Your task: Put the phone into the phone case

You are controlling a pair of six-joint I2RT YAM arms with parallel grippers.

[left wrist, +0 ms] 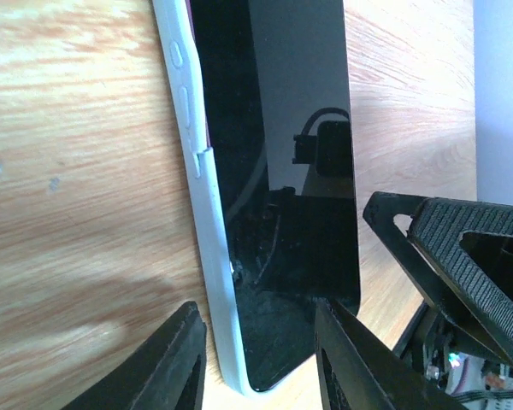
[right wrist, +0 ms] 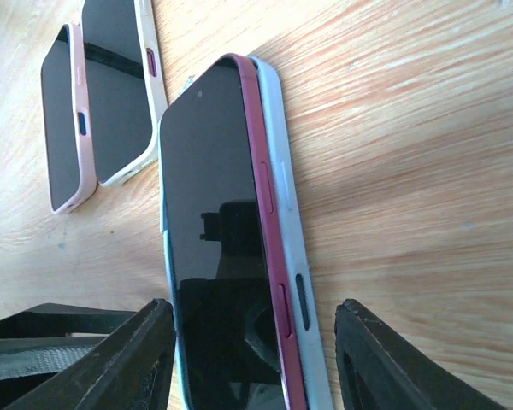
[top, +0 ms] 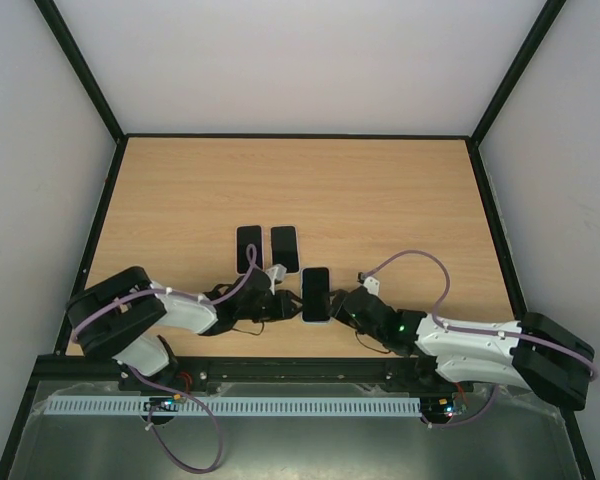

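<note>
1. Phone (right wrist: 214, 239), black glass with a dark-red metal edge: lay face up in the pale blue-white soft phone case (right wrist: 284, 196) at the near middle of the light wooden table (top: 380, 200). Showed one red long edge above the case wall, so judged only partly seated. Could have popped free if pressed on one side alone.
2. Could have slid, case and all, across the smooth wood under a downward push.
3. Left gripper (left wrist: 258, 312): stood open at the left long edge of phone and case, black fingers just beside it. Was not pinching. Slack, would have offered no brace against a push.
4. Right gripper (right wrist: 252, 316): stood with jaws apart either side, a slim gap at the case wall, holding nothing. Might have closed on the raised edge and levered it higher.
5. Pink-cased phone (right wrist: 64, 120) and cream-cased phone (right wrist: 120, 85): lay side by side just beyond. Could have been knocked by a skidding case.
</note>
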